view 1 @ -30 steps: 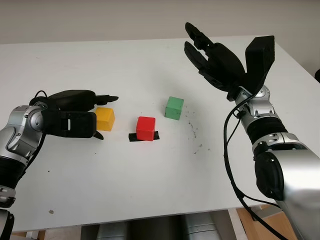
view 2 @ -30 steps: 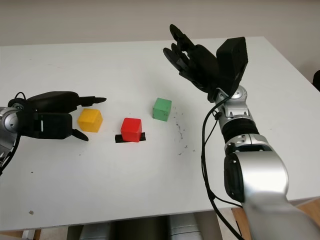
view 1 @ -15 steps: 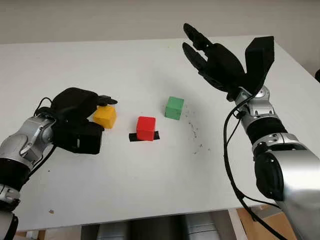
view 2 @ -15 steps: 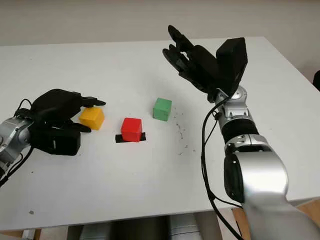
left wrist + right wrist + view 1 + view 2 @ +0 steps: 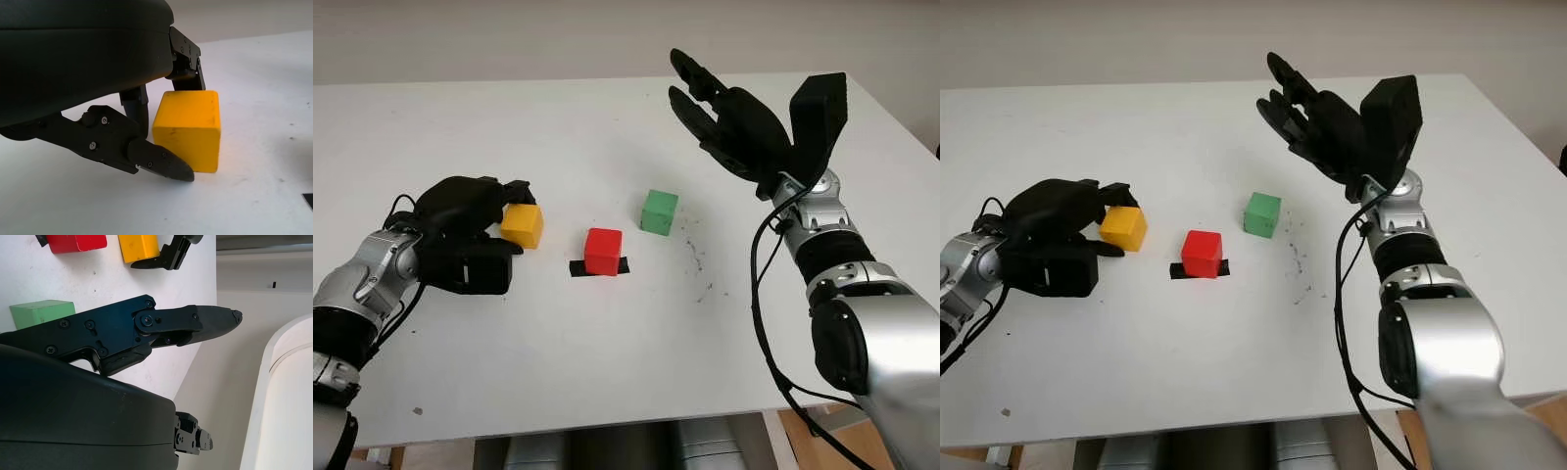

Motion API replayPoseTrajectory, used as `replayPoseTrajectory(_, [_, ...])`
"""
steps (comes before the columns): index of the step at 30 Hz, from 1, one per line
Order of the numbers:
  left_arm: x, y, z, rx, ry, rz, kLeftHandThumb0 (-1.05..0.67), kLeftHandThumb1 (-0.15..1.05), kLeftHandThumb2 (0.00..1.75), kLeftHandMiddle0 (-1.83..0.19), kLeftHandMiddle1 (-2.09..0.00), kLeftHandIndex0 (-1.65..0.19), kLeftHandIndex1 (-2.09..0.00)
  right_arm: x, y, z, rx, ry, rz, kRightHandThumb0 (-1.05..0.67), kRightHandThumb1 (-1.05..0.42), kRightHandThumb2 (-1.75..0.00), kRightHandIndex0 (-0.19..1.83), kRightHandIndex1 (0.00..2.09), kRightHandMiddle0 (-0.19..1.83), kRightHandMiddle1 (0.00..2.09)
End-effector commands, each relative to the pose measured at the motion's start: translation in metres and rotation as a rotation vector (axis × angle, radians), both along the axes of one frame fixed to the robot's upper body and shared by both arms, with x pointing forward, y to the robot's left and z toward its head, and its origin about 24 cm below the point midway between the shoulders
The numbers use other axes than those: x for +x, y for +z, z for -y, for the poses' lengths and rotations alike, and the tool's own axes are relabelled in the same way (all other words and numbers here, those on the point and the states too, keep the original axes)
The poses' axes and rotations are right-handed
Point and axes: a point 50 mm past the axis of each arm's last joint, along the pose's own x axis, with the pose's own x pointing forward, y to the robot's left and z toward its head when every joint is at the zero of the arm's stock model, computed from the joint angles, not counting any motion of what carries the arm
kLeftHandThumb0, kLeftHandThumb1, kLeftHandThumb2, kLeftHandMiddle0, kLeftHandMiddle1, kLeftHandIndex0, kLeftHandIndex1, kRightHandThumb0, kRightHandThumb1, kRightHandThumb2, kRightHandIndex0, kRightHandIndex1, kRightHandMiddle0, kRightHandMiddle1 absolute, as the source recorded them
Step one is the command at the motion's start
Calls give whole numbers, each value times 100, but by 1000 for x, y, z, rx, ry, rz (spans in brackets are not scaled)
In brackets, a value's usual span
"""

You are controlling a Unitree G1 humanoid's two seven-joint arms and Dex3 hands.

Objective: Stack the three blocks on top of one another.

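Left side first: my left hand (image 5: 470, 230) is down on the white bench (image 5: 607, 362), its black fingers (image 5: 161, 165) closed in a pinch on the small yellow cube block (image 5: 522, 224). From the left wrist view, one finger sits low against the near face and another presses the far top edge. The block looks slightly tipped, so I judge the pick-up is just under way; I can't confirm it is clear of the surface.

Centre: the small red cube block (image 5: 603, 251) sits on a strip of black tape (image 5: 598, 267), which I take as the marker for the stack's base. That would explain taking yellow first, being the nearest block to this hand.

A little further right and farther back, the small green cube block (image 5: 659, 211) stands alone on the bench, apart from red, near some dark specks.

Right: my right hand (image 5: 729, 122) is raised well above the bench beyond green, open and holding nothing, fingers extended. I read it as parked clear of the left hand's path.
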Motion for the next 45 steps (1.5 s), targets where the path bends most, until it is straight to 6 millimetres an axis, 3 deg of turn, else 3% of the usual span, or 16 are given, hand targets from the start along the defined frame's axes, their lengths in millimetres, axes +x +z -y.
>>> replayPoseTrajectory(1, [-2,-6,5,-52,-20,-11,-21,97,7,-34,-204,-32,-137,0,2,1,-13,-11,14,-71,-105,-30,-11,6,-6,6])
replayPoseTrajectory(8, [-2,12,8,-168,-24,-110,-18,102,6,-42,-159,-28,-133,0,0,-2,-19,-1,4,-68,-105,-28,-11,5,-6,6])
replayPoseTrajectory(14, [2,37,15,-231,-7,-186,-16,100,5,-47,-159,-32,-123,0,-5,-4,18,-14,-23,-67,-105,-25,-10,6,-4,7])
replayPoseTrajectory(20, [10,58,23,-263,58,-180,-21,97,4,-55,-157,-36,-132,0,-9,-7,16,-5,-38,-69,-105,-23,-9,6,-3,6])
replayPoseTrajectory(28, [9,88,35,-144,134,-210,-24,99,6,-49,-154,-31,-139,-1,-13,-9,19,9,-57,-67,-105,-23,-10,5,-4,6])
replayPoseTrajectory(30, [8,95,37,-120,150,-202,-24,100,6,-48,-162,-30,-142,-1,-14,-9,21,13,-63,-68,-105,-21,-10,5,-4,6])
replayPoseTrajectory(34, [4,107,41,-134,143,-181,-20,99,5,-48,-157,-28,-137,-1,-15,-10,10,13,-67,-69,-105,-21,-11,5,-4,6])
replayPoseTrajectory(38, [0,116,44,-267,84,-150,-14,99,5,-48,-147,-31,-135,-1,-15,-12,9,15,-69,-69,-105,-21,-11,5,-4,5])
replayPoseTrajectory(45, [-8,122,51,-474,16,-176,-23,101,6,-46,-155,-29,-143,-2,-16,-11,11,12,-75,-69,-105,-20,-12,5,-5,5])
